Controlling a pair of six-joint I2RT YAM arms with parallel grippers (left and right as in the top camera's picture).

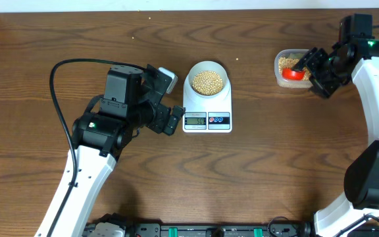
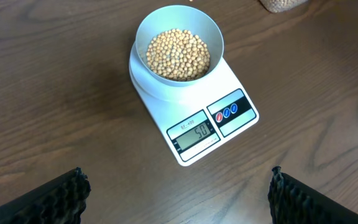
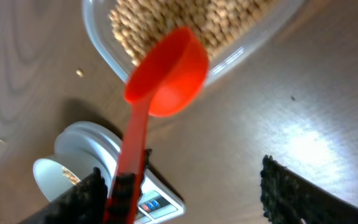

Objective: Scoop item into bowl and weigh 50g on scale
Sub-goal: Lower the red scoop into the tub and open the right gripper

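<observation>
Looks all but done. Just ahead of the left gripper's (image 2: 176, 186) spread, empty jaws, the bowl (image 2: 148, 32) of beans (image 2: 178, 55) sits on the scale (image 2: 232, 78), its display (image 2: 194, 134) reading 50. The red scoop (image 3: 166, 68) sticks out beyond the right gripper's (image 3: 179, 186) jaws, over the tub (image 3: 95, 25). Whether they pinch it, I can't tell.

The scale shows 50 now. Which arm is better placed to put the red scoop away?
Right, probably. Its gripper is at the tub, with the scoop handle beside one finger. The left gripper is open and empty by the scale.
</observation>
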